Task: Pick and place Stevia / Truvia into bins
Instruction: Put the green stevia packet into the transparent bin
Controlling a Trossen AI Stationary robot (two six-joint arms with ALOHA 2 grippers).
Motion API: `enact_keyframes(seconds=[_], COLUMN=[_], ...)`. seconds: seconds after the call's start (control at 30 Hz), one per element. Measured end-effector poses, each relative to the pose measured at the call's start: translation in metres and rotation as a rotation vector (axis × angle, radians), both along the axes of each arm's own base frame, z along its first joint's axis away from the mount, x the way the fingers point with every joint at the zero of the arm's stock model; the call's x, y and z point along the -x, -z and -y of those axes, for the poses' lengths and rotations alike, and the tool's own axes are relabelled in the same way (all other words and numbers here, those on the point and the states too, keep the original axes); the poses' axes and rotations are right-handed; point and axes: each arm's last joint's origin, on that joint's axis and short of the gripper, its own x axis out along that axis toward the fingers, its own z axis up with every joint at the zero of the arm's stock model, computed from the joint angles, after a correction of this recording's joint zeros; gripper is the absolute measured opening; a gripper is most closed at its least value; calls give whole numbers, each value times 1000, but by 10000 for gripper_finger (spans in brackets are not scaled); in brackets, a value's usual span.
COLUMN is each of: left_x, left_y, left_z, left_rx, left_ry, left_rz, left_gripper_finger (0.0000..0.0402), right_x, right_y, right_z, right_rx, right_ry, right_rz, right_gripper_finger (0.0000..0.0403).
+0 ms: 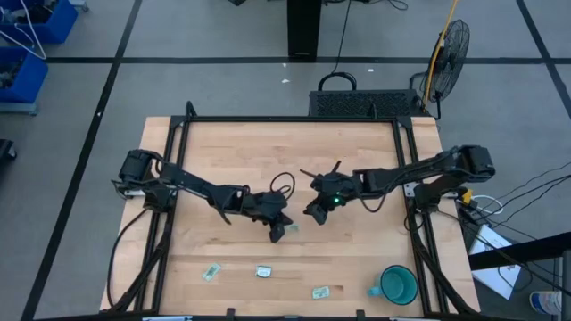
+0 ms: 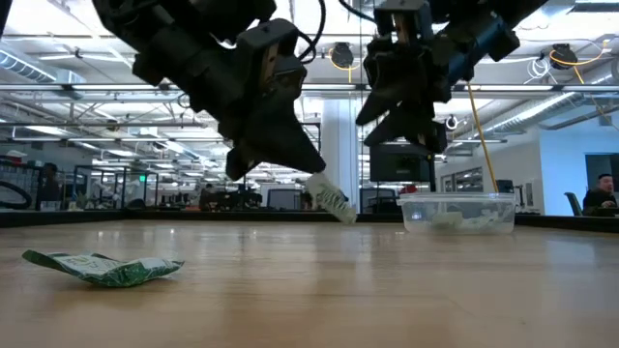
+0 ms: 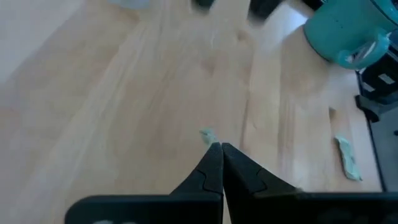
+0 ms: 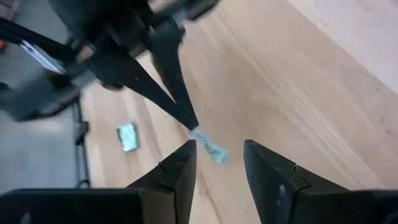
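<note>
My left gripper (image 1: 278,232) hangs above the middle of the table, shut on one pale green Stevia sachet (image 2: 332,203). My right gripper (image 4: 217,148) is open just to its right; its fingers are still short of the sachet's free end (image 4: 210,149), higher up and not touching it. The clear bin (image 2: 456,211) rests on the table farther back, with sachets inside. Three more sachets lie flat near the near edge (image 1: 211,272), (image 1: 263,271), (image 1: 321,292); one is crumpled (image 2: 102,268). My left gripper pinches the sachet by its upper end (image 4: 194,130) between its two fingertips (image 3: 214,149), coming from above and slanting down. The sachet is lifted clear of the table and hangs tilted below the tips, with its lower end free.
A teal mug (image 1: 397,285) stands by the table's near right corner. A dark frame (image 1: 294,119) runs along the table's left, far and right sides. Bare wood lies between the grippers and the sachets at the near edge.
</note>
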Motion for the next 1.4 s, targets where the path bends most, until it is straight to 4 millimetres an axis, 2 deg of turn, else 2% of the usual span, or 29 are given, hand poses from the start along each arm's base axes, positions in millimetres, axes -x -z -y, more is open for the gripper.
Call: enact_keyframes(seconds=[0.1, 0.27, 0.4, 0.5, 0.67, 0.87, 1.2, 1.4], left_x=[0, 3, 3, 2, 0, -1, -1, 3], left_y=[0, 4, 4, 2, 0, -2, -2, 2], left_z=[-1, -2, -2, -2, -1, -1, -1, 0], left_rx=[-27, -53, -59, -60, -62, -59, -38, 21], left_ry=[12, 28, 32, 35, 40, 39, 33, 34], left_rz=[-37, -91, -92, -71, -41, -22, -21, -90], left_gripper_finger=[1, 1, 1, 1, 1, 1, 0, 3], right_x=[-2, -3, -8, -14, -23, -38, -44, -44], right_y=[7, 11, 10, 17, 43, 65, 78, 81], right_z=[-1, -6, -11, -14, -15, -19, -19, -19], right_rx=[4, 92, 238, 295, 280, 230, 242, 197], right_ry=[-21, -177, -304, -348, -357, -392, -395, -356], right_rz=[-22, -3, 91, 137, 97, 175, 190, 171], right_gripper_finger=[130, 130, 130, 130, 130, 130, 130, 130])
